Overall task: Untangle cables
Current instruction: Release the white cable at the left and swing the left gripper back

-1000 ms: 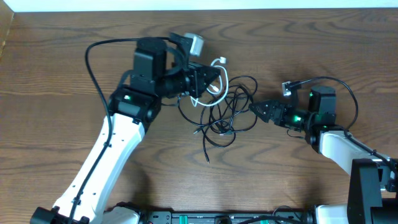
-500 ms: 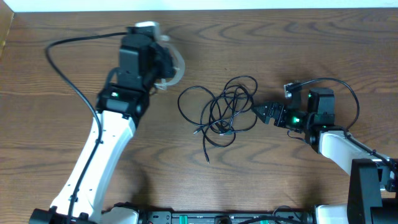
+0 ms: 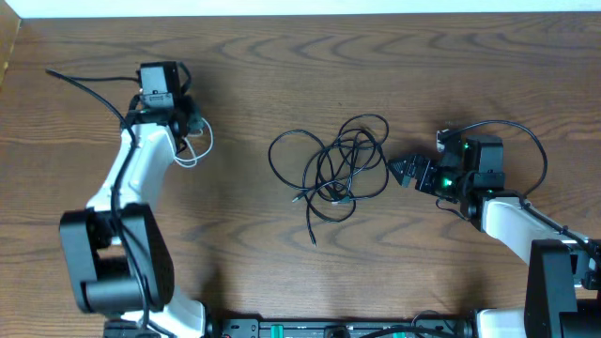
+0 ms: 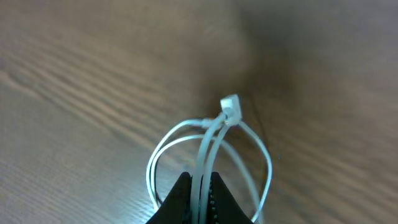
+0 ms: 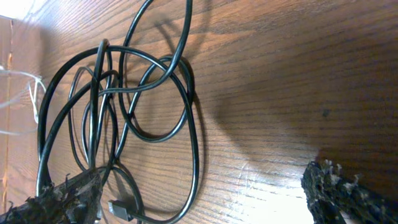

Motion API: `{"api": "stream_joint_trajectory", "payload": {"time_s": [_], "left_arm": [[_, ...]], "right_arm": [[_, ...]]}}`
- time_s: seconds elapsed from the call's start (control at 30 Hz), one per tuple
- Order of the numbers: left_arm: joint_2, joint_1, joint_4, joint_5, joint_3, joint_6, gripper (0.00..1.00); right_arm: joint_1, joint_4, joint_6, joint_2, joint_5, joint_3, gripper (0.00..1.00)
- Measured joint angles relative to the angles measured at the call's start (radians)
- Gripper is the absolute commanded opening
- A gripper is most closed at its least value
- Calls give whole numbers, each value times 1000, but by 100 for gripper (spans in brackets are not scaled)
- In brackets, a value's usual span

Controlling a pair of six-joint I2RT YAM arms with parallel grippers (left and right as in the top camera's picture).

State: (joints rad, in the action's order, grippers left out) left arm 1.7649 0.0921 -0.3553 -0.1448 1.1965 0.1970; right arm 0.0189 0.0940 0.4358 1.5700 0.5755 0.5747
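Just pulled the white cable (image 3: 195,148) clean out of the black cable (image 3: 333,174): a second ago hooked into the upper left edge of that pile, half a second ago already clear of it, now carried to the far left of the table (image 3: 470,56), well apart from the black loops. Judging by that gap, main separation done; probably left to do: set the white one down, then loosen the black loops, still crossing over each other mid-table with one free end trailing toward the near edge. Black pile barely shifted by the pull, same spot and much the same shape. Clamped shut on the white cable with the left gripper (image 4: 199,190): several white strands pinched between the closed fingertips, loops fanning out ahead, white plug (image 4: 230,104) at the far end of the bunch. Cannot tell whether those loops touch the wood or hang just above it. Parked just beside the right edge of the black pile with the right gripper (image 3: 399,169), same place as a second ago, jaws spread as wide as they go, gripping nothing. In the right wrist view, one finger low at the left, overlapping a black strand near a small black plug (image 5: 118,206); touching or just above, cannot tell. Other finger far right over bare wood, clear of any cable.
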Motion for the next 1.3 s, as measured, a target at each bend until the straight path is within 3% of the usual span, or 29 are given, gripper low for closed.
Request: {"api": "stream_joint_trajectory", "payload": {"time_s": [0.07, 0.13, 0.17, 0.3, 0.47, 0.7, 1.0, 1.07, 1.13, 1.3], "left_arm": [[22, 16, -5, -1, 0, 0, 12], [29, 25, -4, -1, 0, 3, 53], [29, 28, -3, -3, 0, 3, 67], [27, 29, 19, -5, 0, 7, 84], [-17, 29, 39, -5, 0, 8, 88], [-246, 13, 13, 28, 2, 16, 88], [-399, -48, -266, 402, 15, 54, 89], [-392, -71, -314, 479, 15, 60, 93], [-385, -98, -351, 532, 15, 63, 100], [-375, -165, -442, 595, 13, 68, 100]], "right_arm": [[0, 0, 0, 0, -5, 0, 99], [0, 0, 0, 0, -10, 0, 99], [0, 0, 0, 0, -12, 0, 99], [0, 0, 0, 0, -16, 0, 99], [0, 0, 0, 0, -16, 0, 99], [0, 4, 0, 0, -18, 0, 99], [0, -13, 0, 0, -56, 0, 99], [0, -13, 0, 0, -60, 0, 99], [0, -11, 0, 0, -61, 0, 99], [0, -11, 0, 0, -63, 0, 99]]}}
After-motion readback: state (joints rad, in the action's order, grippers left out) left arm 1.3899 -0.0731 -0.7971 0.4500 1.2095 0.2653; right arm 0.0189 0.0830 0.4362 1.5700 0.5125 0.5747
